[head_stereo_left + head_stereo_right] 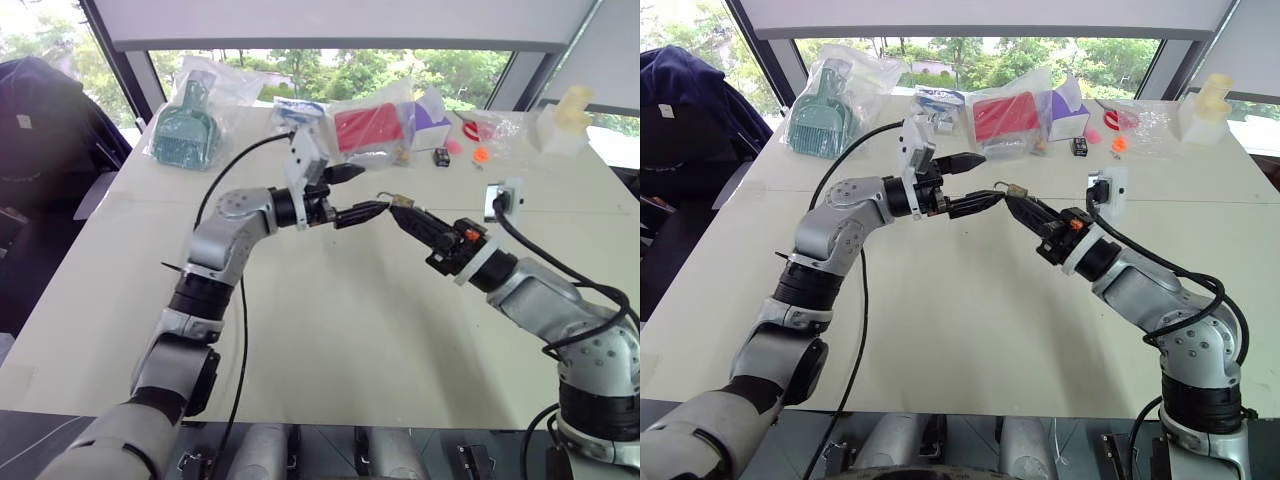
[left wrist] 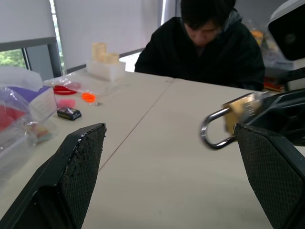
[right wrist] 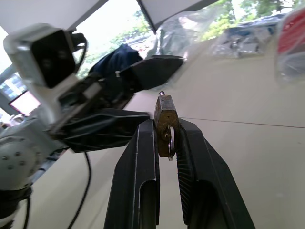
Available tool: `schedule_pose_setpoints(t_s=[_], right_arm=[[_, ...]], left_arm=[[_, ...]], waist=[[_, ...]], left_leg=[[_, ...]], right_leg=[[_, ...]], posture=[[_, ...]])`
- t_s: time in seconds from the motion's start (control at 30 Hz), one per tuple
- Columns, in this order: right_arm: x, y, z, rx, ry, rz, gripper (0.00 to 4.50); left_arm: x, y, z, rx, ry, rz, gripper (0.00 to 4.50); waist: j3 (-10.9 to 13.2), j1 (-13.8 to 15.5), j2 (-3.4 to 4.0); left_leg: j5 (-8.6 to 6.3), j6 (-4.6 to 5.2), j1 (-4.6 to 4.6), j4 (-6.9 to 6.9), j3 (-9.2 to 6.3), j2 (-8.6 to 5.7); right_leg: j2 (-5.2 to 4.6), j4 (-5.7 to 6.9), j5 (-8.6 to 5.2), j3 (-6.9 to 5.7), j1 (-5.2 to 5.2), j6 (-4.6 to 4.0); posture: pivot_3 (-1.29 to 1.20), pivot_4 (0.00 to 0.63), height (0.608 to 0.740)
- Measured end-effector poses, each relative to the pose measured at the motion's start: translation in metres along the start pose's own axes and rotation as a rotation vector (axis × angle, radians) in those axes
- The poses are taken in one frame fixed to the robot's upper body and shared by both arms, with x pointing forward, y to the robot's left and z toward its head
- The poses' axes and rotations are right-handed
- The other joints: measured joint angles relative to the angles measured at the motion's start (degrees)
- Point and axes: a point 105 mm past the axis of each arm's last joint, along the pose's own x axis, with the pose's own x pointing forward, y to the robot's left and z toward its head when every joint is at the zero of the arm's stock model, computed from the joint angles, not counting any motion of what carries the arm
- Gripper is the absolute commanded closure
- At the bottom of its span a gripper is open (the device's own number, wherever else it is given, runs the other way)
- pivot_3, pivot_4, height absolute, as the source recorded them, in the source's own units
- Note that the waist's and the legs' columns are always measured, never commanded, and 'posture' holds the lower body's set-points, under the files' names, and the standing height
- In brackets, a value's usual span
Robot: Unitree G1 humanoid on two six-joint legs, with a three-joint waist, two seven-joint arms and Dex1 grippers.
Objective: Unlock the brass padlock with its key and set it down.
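1. Above a pale table (image 1: pixel 330 330), one brass padlock (image 3: pixel 166 125) is held up in the air between two grippers.
2. At the far edge of the table, several clear plastic bags are laid in a row: one with a green brush-like item (image 1: pixel 187 128), one with a red block (image 1: pixel 368 127), one beside a purple box (image 1: pixel 432 120).
3. One small black object (image 1: pixel 441 156) and one orange and one pink bit are seen near the bags.
4. The right gripper (image 3: pixel 164 143) is clamped on the padlock's body, its two smooth black fingers pressed flat against the sides.
5. The left gripper (image 1: pixel 355 192) is spread wide, one finger above and one below; the lower fingertip is close to the padlock, and contact cannot be told.
6. The padlock is small and rectangular, dull brass, with a curved silver shackle (image 2: pixel 213 136).
7. The left finger pads (image 2: pixel 85 162) are finely dimpled.
8. Across the table, one person in a dark top (image 2: pixel 205 50) is seated.
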Motion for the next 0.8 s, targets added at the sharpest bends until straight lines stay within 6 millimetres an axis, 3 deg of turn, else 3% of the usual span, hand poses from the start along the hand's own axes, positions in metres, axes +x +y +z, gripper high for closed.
schedule_pose_setpoints(t_s=[0.33, 0.5, 0.8], right_arm=[[-0.002, 0.01, -0.002, 0.032, 0.004, 0.049, 4.4], [-0.002, 0.013, -0.006, 0.033, 0.02, 0.058, 4.4], [-0.003, 0.012, -0.013, 0.037, 0.043, 0.059, 4.4]], left_arm=[[-0.001, 0.005, -0.014, 0.017, 0.044, 0.006, 0.06], [0.003, 0.007, -0.004, 0.03, 0.022, 0.009, 0.06], [0.004, 0.006, -0.005, 0.016, 0.028, 0.006, 0.06]], waist=[[0.0, -0.01, 0.0], [0.0, 0.0, 0.0], [0.0, -0.04, 0.0]], left_leg=[[0.0, 0.0, -0.01, 0.0, -0.03, 0.01], [-0.01, -0.01, -0.02, -0.01, -0.04, 0.0], [-0.01, -0.02, -0.04, -0.04, -0.04, 0.0]], right_leg=[[-0.14, -0.02, -0.01, 0.05, -0.01, -0.02], [-0.18, -0.03, -0.04, 0.05, -0.02, -0.07], [-0.24, -0.04, -0.1, 0.06, -0.04, -0.19]], posture=[[0.0, 0.15, 0.74], [0.0, 0.15, 0.74], [0.0, 0.15, 0.74]])
